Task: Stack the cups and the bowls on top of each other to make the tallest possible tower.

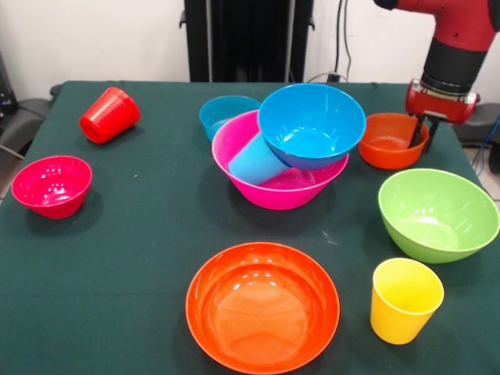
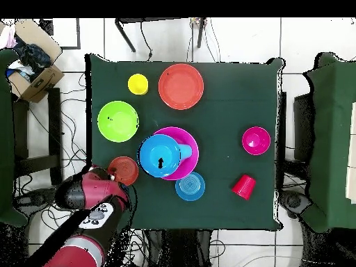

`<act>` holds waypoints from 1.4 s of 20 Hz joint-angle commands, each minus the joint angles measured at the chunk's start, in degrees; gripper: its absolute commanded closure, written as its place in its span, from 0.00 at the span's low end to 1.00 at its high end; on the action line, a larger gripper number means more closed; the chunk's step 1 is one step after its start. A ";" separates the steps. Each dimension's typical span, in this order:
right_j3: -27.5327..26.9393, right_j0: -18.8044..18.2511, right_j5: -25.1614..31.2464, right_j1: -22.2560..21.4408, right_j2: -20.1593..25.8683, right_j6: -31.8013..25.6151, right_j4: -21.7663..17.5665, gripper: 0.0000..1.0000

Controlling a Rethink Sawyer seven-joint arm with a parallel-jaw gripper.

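You're looking at what seems to be a robotics lab. A red robot arm [image 1: 457, 39] stands at a green-covered table [image 1: 141, 258], with cables [image 2: 42, 125] trailing over a tiled floor [image 2: 236, 42] and a cardboard box [image 2: 35, 69] nearby.

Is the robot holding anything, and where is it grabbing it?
It cannot be told. The end effector reaches down into the small glossy orange plastic bowl near its rim, but a grip is not visible.

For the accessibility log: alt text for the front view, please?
A large blue bowl leans on a light blue cup lying in a pink bowl mid-table. The gripper reaches into a small orange bowl; other bowls and cups sit scattered on the green cloth.
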 commanded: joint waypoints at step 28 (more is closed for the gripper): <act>-7.55 -3.89 35.44 -17.11 -9.84 4.67 -13.16 1.00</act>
